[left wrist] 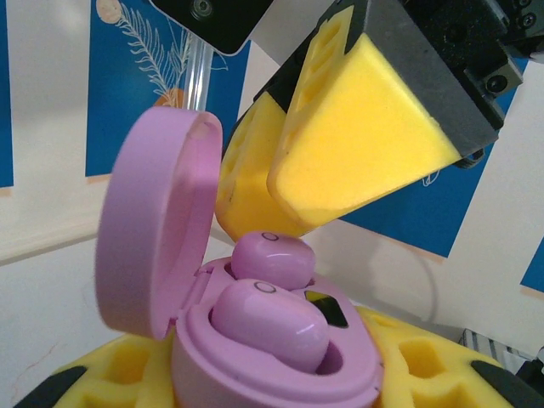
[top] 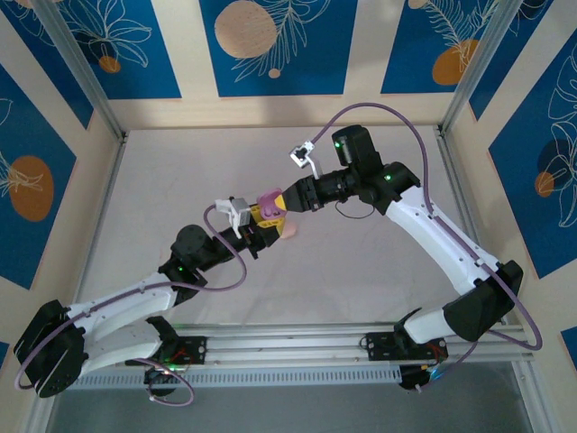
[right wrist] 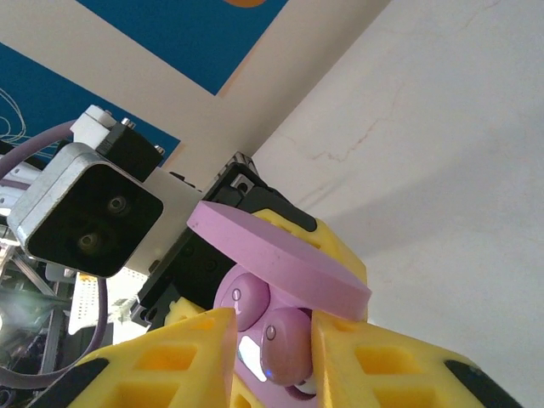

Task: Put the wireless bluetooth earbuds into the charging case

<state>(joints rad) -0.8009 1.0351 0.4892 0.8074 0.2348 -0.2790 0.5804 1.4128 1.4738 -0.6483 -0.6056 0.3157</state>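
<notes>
Pink earbuds (left wrist: 268,319) in open charging case (left wrist: 153,221), left tool (top: 266,221) grasping it, right tool (right wrist: 272,333) unclear

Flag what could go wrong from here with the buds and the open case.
1. The right gripper straddles one earbud closely; backing out could drag it from the charging case.
2. The other earbud looks proud of its socket, so the lid may not close.
3. The lid stands close beside the right fingers; a bump could twist the charging case in the left gripper.
</notes>
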